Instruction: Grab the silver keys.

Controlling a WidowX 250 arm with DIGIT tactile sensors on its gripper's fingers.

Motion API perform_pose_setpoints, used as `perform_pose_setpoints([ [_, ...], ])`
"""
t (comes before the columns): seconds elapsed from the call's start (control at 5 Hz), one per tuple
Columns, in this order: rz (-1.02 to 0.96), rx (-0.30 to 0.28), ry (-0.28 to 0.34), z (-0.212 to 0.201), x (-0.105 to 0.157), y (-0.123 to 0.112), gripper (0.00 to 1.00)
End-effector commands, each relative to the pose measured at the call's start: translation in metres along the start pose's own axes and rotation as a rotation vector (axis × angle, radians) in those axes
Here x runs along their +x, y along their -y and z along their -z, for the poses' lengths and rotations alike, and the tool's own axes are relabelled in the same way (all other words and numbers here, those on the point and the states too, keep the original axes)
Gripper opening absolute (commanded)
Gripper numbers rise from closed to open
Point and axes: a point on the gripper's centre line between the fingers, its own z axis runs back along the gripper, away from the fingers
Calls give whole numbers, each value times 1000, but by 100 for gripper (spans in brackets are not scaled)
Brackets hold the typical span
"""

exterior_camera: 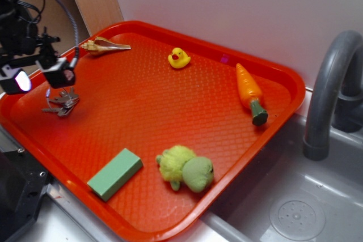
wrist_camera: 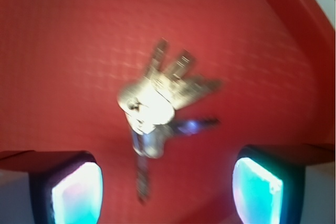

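The pincer (wrist_camera: 167,190) hangs wide open just above the silver keys (wrist_camera: 160,103), which lie fanned on the red tray (wrist_camera: 63,51) between its fingers (wrist_camera: 76,192).

Hand (wrist_camera: 167,187) pointed down, fingers (wrist_camera: 79,192) spread wide apart, nothing between them; arm at left.

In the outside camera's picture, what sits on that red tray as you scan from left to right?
Silver keys → seashell → green block → rubber duck → plush toy → toy carrot.
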Motion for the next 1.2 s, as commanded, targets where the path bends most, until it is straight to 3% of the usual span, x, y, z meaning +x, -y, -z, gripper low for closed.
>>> perform_pose_setpoints([
  [0.0,42,28,-13,20,-8,17,0],
  [0.2,49,36,5,13,-14,16,0],
  [0.4,51,44,3,19,16,27,0],
  [0.6,50,66,30,13,18,27,0],
  [0.8,56,69,93,-2,19,29,0],
  [1.0,94,66,209,-47,9,36,0],
])
